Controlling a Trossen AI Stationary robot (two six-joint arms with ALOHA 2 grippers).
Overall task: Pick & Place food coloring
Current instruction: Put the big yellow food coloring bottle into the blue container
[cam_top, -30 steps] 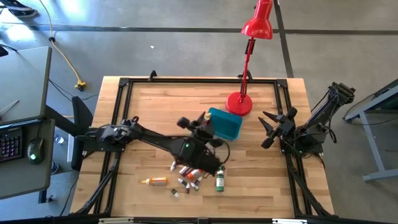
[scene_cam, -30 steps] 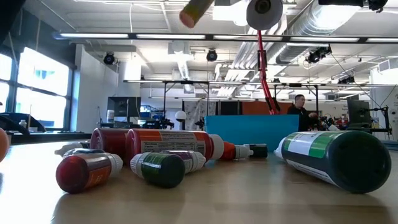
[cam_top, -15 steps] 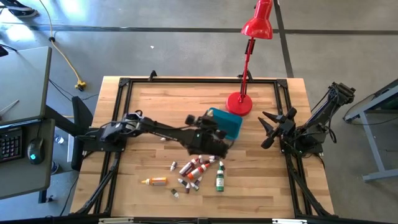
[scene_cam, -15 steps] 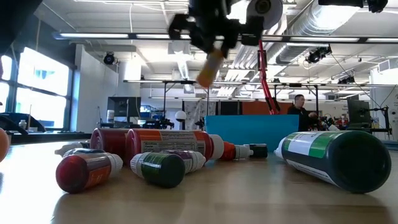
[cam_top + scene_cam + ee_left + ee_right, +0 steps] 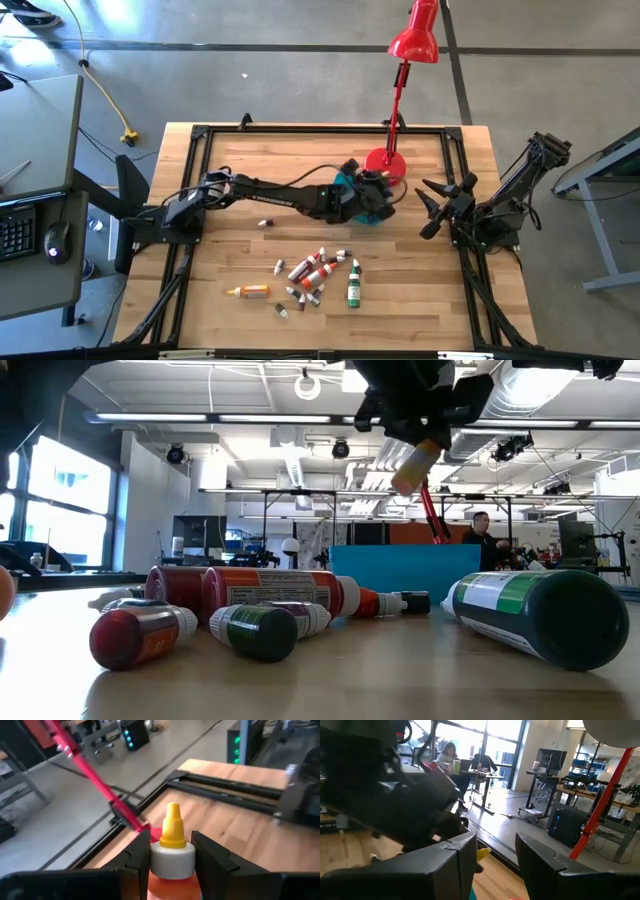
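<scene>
My left gripper (image 5: 368, 196) reaches across the table and hovers over the teal tub (image 5: 345, 184), shut on an orange dropper bottle (image 5: 172, 870) with a white collar and a yellow pointed cap (image 5: 173, 826). In the low view the bottle (image 5: 413, 463) slants below the gripper (image 5: 420, 410). The other food coloring bottles (image 5: 315, 275) lie on their sides in a loose cluster near the table's near edge, among them a green one (image 5: 353, 286) and an orange-yellow one (image 5: 248, 291). My right gripper (image 5: 432, 208) waits open at the table's right side. My left gripper pinches the orange bottle between its two fingers (image 5: 140, 857) at the white collar (image 5: 172, 860) and the shoulder under it. The bottle lies along the fingers, with the yellow cap sticking out past their tips. It is lifted clear, tilted, above the teal tub.
The red desk lamp's base (image 5: 385, 165) stands just beyond the tub toward the far edge, and its stem leans over the table's far side. Two tiny pale bottles (image 5: 265, 222) lie apart from the cluster. A black frame (image 5: 200, 135) rims the wooden table. People sit in the room behind.
My left gripper has carried the orange bottle down from above the bottle cluster toward the far right, and now stands over the teal tub, still shut on the bottle. The bottles on the table have stayed where they were.
</scene>
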